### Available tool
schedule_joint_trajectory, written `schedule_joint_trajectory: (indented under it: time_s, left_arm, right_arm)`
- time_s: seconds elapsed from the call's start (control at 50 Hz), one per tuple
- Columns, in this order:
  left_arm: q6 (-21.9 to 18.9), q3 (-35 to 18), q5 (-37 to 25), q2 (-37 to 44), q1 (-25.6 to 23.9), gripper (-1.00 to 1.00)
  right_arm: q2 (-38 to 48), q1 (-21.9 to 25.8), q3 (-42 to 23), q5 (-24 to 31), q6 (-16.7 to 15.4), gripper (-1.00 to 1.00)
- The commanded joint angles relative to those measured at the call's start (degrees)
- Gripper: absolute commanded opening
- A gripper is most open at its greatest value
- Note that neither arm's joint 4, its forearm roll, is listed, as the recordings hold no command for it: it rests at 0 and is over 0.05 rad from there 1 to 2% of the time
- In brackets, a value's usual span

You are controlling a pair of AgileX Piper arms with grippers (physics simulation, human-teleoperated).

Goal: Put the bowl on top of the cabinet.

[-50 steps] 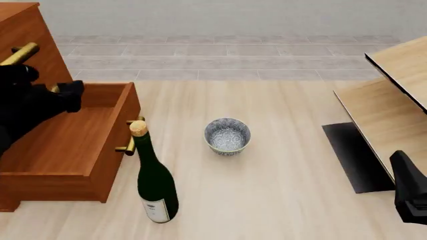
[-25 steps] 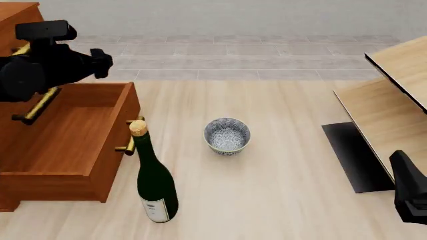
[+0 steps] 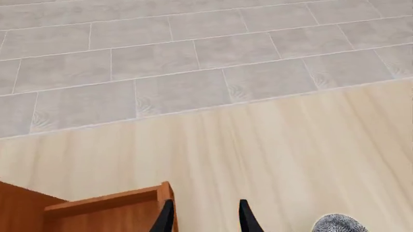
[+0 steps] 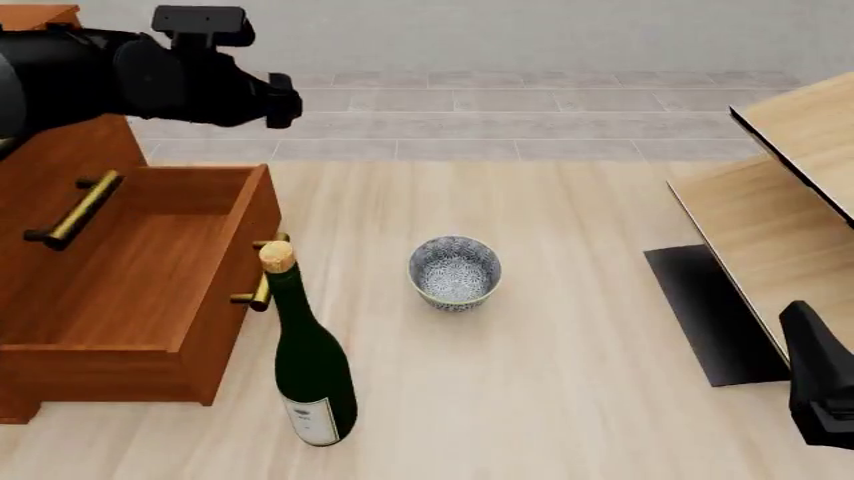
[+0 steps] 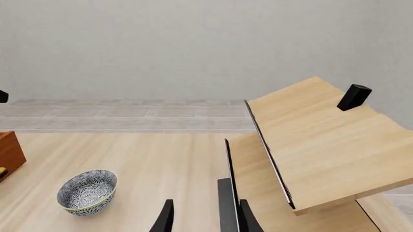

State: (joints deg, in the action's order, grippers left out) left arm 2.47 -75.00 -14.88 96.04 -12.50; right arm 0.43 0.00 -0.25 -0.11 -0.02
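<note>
In the left wrist view, the two fingertips of the left gripper [image 3: 205,218] stand a little apart with only the wooden floor between them, so this gripper is released and holds nothing. A corner of the open drawer [image 3: 110,212] of the cabinet [image 3: 19,212] shows just beside the fingers, and a small part of the bowl [image 3: 339,224] is at the frame's edge.

In the front view, the left gripper [image 4: 278,100] hangs high above the back edge of the drawer, well apart from the bowl [image 4: 455,271]. The bowl stands upright on the floor, between the cabinet [image 4: 60,150] and the pale furniture [image 4: 801,190], near the wine bottle [image 4: 310,370] but not touching it. The top of the cabinet is mostly out of the frame. Only a finger of the right gripper [image 4: 821,385] shows here.

In the right wrist view, the right gripper [image 5: 204,220] has its fingertips apart and nothing held; the dark edge of the pale furniture passes behind the gap. The bowl [image 5: 87,191] sits apart from it.

The bowl looks like glazed ceramic: probably stiff, rather light, smooth and slippery, and it could break if it falls. Its wall is thin and the mouth is open, so the best hold seems to be on the rim, one finger inside and one outside, with a firm but not hard squeeze.
</note>
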Motion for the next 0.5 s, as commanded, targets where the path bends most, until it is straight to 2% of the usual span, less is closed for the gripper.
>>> schedule_joint_trajectory:
  time_s: [0.02, 0.06, 0.16, 0.28, 0.5]
  left_arm:
    - [-0.73, -9.72, -7.12, 7.06, -2.54, 1.0]
    - [-2.26, -11.4, -8.2, 8.33, -2.59, 1.0]
    - [-2.35, -13.43, -10.1, 10.09, -3.58, 1.0]
    - [-3.17, -19.19, -13.5, 14.01, -3.85, 1.0]
    - [-5.23, -24.08, -16.2, 17.97, -3.62, 1.0]
  right_arm:
    - [0.0, -0.01, 0.0, 0.0, -0.01, 1.0]
    - [0.0, 0.0, 0.0, 0.0, 0.0, 1.0]
    - [0.01, 0.01, 0.0, 0.0, 0.01, 1.0]
    - [-0.01, 0.01, 0.0, 0.0, 0.0, 1.0]
    - [0.0, 0.0, 0.0, 0.0, 0.01, 1.0]
